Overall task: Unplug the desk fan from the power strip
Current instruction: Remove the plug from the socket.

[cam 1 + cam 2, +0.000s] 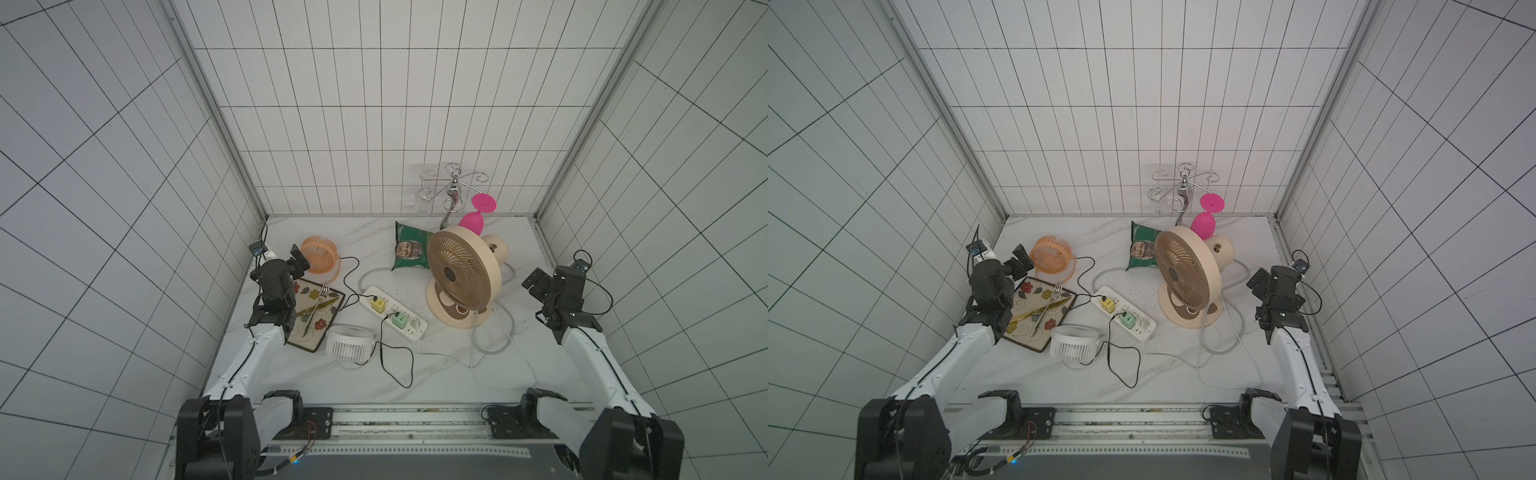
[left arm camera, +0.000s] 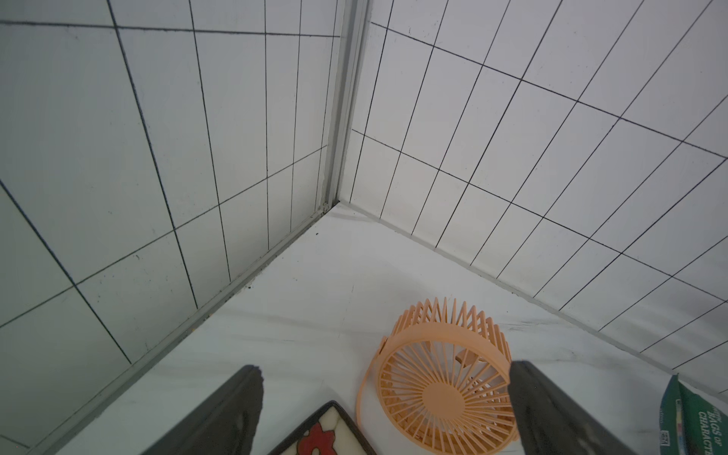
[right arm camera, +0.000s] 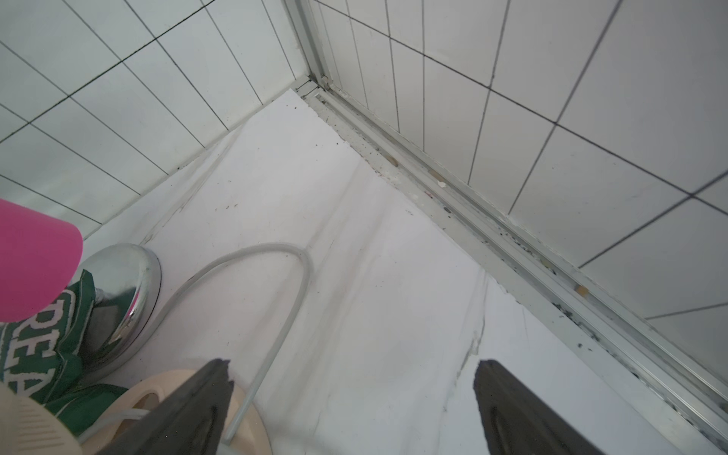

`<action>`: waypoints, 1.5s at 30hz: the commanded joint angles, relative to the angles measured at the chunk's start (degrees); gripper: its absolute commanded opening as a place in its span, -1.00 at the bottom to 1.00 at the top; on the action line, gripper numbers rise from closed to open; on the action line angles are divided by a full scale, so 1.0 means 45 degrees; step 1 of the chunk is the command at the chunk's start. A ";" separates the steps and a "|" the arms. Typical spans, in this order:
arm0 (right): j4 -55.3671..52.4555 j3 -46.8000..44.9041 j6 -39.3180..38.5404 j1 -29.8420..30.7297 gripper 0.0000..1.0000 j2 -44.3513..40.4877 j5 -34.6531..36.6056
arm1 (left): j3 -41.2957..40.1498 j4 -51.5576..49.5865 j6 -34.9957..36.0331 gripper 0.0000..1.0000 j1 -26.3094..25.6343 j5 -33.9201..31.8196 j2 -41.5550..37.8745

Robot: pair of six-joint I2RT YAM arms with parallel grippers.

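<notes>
The beige desk fan point(image 1: 461, 270) point(image 1: 1183, 274) stands upright on its round base at the table's right middle. Its pale cable loops over the table toward a white plug point(image 1: 413, 324) at the near end of the white power strip point(image 1: 388, 305) point(image 1: 1121, 305). A yellow adapter point(image 1: 377, 304) and a green adapter point(image 1: 400, 320) also sit in the strip. My left gripper point(image 1: 300, 259) point(image 2: 384, 368) is open, raised by the left wall, far from the strip. My right gripper point(image 1: 536, 284) point(image 3: 352, 364) is open and empty, right of the fan.
An orange fan point(image 1: 319, 254) point(image 2: 445, 394) and a white fan point(image 1: 348, 341) have black cables running to the strip. A flowered plate point(image 1: 316, 332) with cutlery lies left. A green snack bag point(image 1: 409, 251), a pink glass point(image 1: 473, 220) and a chrome rack point(image 1: 451, 187) stand at the back.
</notes>
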 commanded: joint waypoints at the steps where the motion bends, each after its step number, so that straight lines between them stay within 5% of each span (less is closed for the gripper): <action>1: -0.2993 0.1545 0.0644 -0.0244 0.98 -0.0897 -0.0417 | 0.0672 -0.2979 -0.2144 0.97 0.0112 0.0966 -0.0295; 6: -0.3655 0.3669 0.0142 -0.0124 0.98 -0.1920 -0.2762 | 0.1238 -0.3972 -0.4046 0.96 -0.0157 0.4168 -0.0422; 13: -0.4667 0.6902 -0.0294 0.1712 0.98 -0.1939 -0.3686 | 0.1856 -0.5712 -0.5652 0.97 -0.3270 0.3382 -0.0817; 19: -0.7390 1.0290 -0.2031 0.7587 0.98 0.0266 -0.2405 | 0.2145 -0.7283 -0.7972 0.97 -0.4827 0.3282 -0.1036; 24: -0.8639 1.0503 -0.2756 1.2454 0.98 0.1904 -0.0731 | 0.2145 -0.9128 -0.9784 0.97 -0.4802 0.3061 -0.1438; 27: -0.8998 0.9794 -0.2730 1.4270 0.98 0.3061 -0.0931 | 0.1957 -0.9930 -1.0734 0.97 -0.4586 0.2635 -0.1998; 36: -0.9418 0.8374 -0.2295 1.4590 0.99 0.6326 -0.1610 | 0.1763 -1.0035 -1.2118 0.80 -0.4214 0.3623 -0.2962; 45: -0.8179 0.7439 -0.1909 1.3366 0.63 0.8483 -0.2594 | 0.1705 -0.9277 -1.4880 0.76 -0.6238 0.4112 -0.2185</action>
